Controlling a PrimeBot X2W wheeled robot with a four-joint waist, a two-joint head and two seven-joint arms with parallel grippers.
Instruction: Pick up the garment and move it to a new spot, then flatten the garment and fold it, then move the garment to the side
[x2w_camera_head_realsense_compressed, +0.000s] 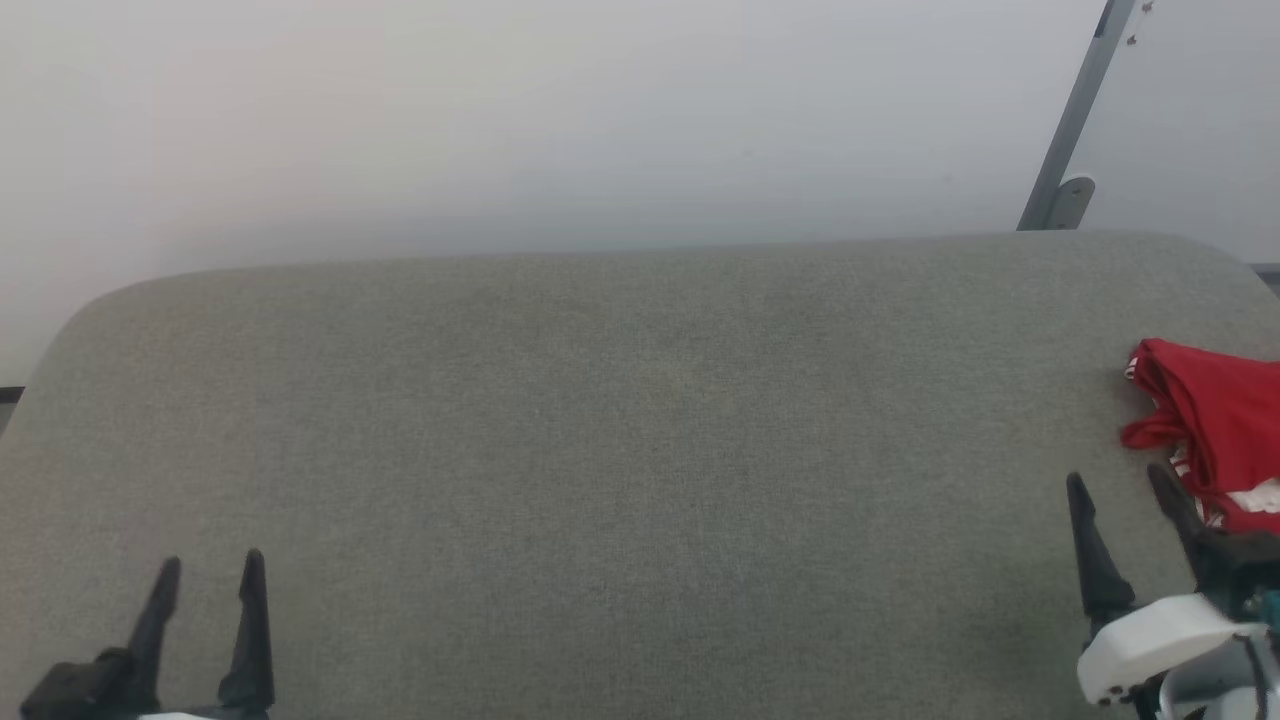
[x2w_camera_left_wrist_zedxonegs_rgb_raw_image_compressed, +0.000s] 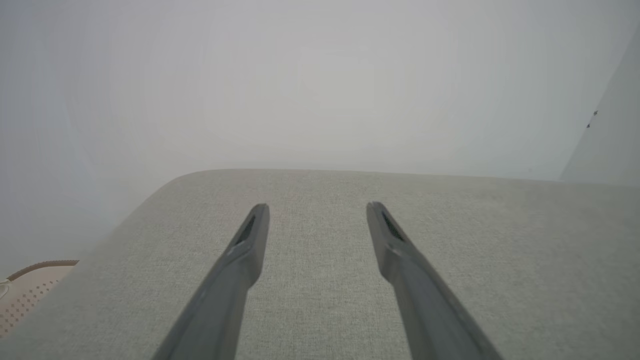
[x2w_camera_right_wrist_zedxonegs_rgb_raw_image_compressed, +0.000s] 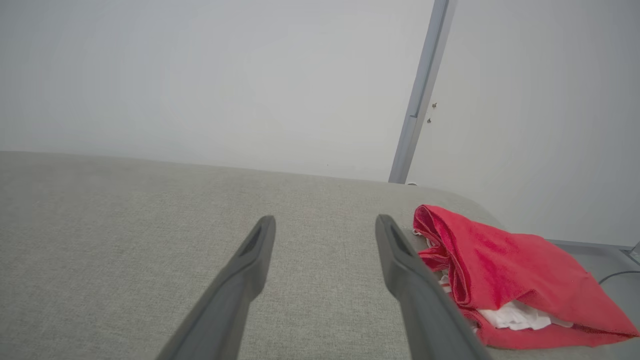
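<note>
The garment is a crumpled red jersey with white parts showing, lying at the right edge of the grey fabric surface. In the right wrist view the garment lies just right of my fingers; its lettering is hidden in the folds. My right gripper is open and empty, just left of the jersey, its right finger close to the cloth. Between its spread fingers lies bare fabric. My left gripper stands open and empty at the lower left, far from the jersey, over bare fabric.
A pale wall rises behind the surface's far rounded edge. A grey metal post leans up at the back right. A beige perforated object sits beyond the surface's left edge. A dark cable lies past the jersey.
</note>
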